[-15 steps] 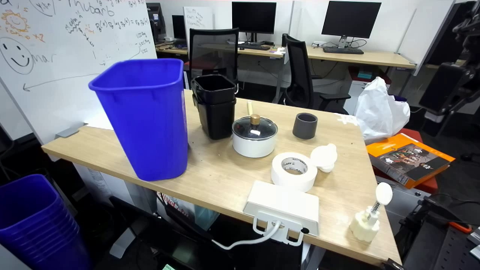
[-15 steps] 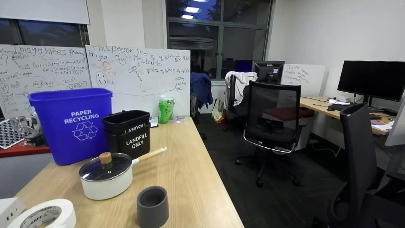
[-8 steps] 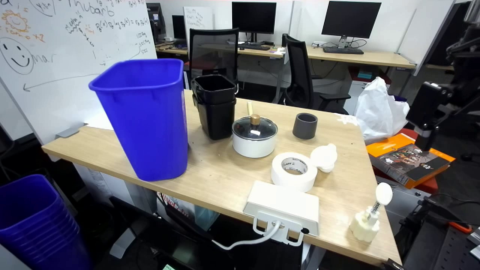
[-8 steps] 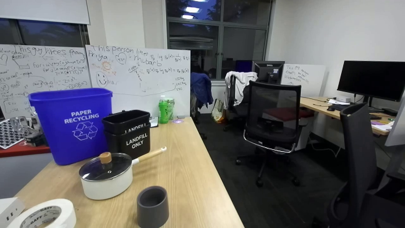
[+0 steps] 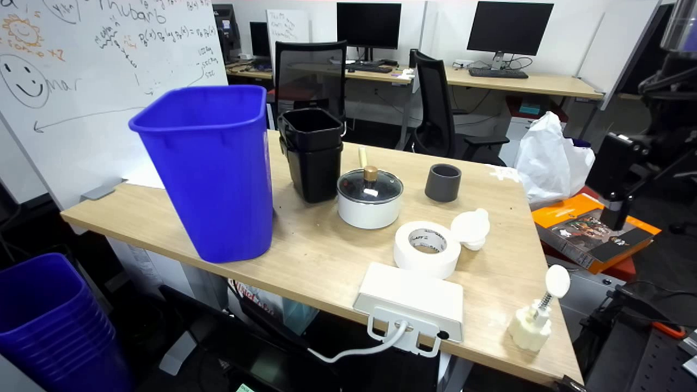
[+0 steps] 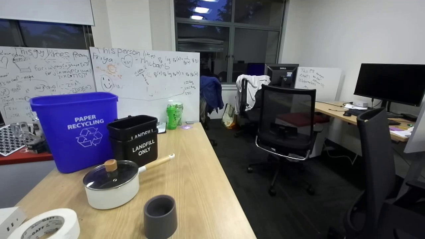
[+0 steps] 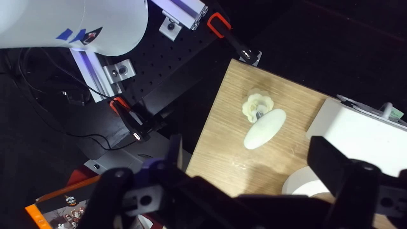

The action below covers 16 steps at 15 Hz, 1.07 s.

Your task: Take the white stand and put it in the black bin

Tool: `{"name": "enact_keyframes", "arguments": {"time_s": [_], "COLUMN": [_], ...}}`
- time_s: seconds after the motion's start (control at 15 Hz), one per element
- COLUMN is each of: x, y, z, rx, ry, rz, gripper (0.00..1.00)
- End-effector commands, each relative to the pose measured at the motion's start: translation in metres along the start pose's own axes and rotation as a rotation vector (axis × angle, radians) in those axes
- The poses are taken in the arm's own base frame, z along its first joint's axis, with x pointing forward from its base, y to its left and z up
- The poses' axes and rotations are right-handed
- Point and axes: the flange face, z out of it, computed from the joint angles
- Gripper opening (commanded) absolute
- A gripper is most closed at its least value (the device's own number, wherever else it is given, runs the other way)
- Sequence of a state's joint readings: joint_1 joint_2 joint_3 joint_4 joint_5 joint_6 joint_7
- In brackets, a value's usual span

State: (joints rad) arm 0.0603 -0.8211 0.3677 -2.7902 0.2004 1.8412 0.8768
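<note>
Gripper point(image 7: 247, 154) gaping, jaws apart, holding nothing. White stand point(image 5: 532, 325) sitting ungrasped, lower right in exterior view; black bin point(image 5: 315, 167) standing upper middle. You're seemingly facing whole job: grasp, carry, drop.

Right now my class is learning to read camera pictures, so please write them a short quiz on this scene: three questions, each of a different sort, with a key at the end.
1. Multiple choice. In an exterior view, what is printed on the blue bin?
A. Landfill only
B. Paper recycling
C. Glass and cans

2. True or false. In the wrist view, the gripper is open and the white stand is on the table.

3. Fill in the blank. In both exterior views, the stack of black bins shows ____ rims, one above the other.

Key: 1. B. 2. True. 3. Two.
</note>
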Motion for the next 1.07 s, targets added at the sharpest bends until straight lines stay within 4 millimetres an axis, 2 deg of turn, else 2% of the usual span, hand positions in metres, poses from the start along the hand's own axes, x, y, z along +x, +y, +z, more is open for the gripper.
{"name": "enact_keyframes", "arguments": {"time_s": [0.0, 0.73, 1.0], "x": [0.0001, 0.0004, 0.0006], "y": [0.0001, 0.0000, -0.0033], "z": [-0.0004, 0.0011, 0.0023], "rx": [0.000, -0.030, -0.045], "ry": [0.000, 0.027, 0.074], "rz": [0.000, 0.015, 0.114], "gripper": [1.00, 1.00, 1.00]}}
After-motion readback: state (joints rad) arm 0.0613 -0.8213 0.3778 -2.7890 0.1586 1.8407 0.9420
